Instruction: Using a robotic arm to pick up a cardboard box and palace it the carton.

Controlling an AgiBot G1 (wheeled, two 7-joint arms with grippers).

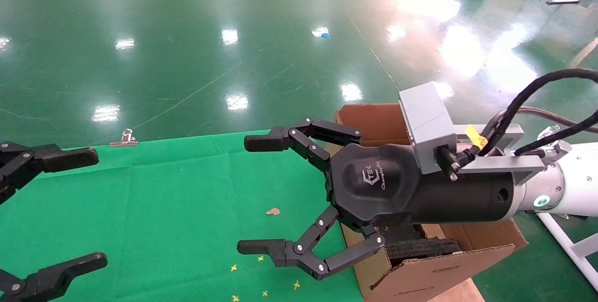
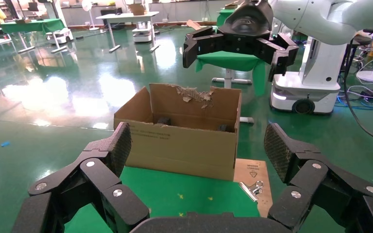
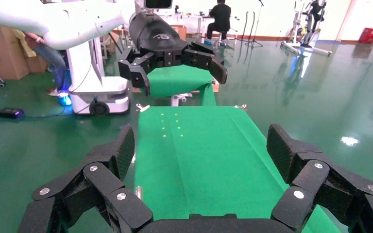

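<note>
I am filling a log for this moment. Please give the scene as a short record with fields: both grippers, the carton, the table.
right gripper: black multi-link gripper on white arm, open, empty, over the table beside the carton
left gripper: all-black gripper, open, empty, at the table's left
carton: large brown corrugated box, flaps up, one torn, black foam inside
table: green cloth; small cardboard box not visible

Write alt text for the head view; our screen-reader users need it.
The right gripper, fingers spread and empty, reaches over a green-covered table from above the open carton at the table's right edge. The left gripper hangs open at the left edge.
</note>
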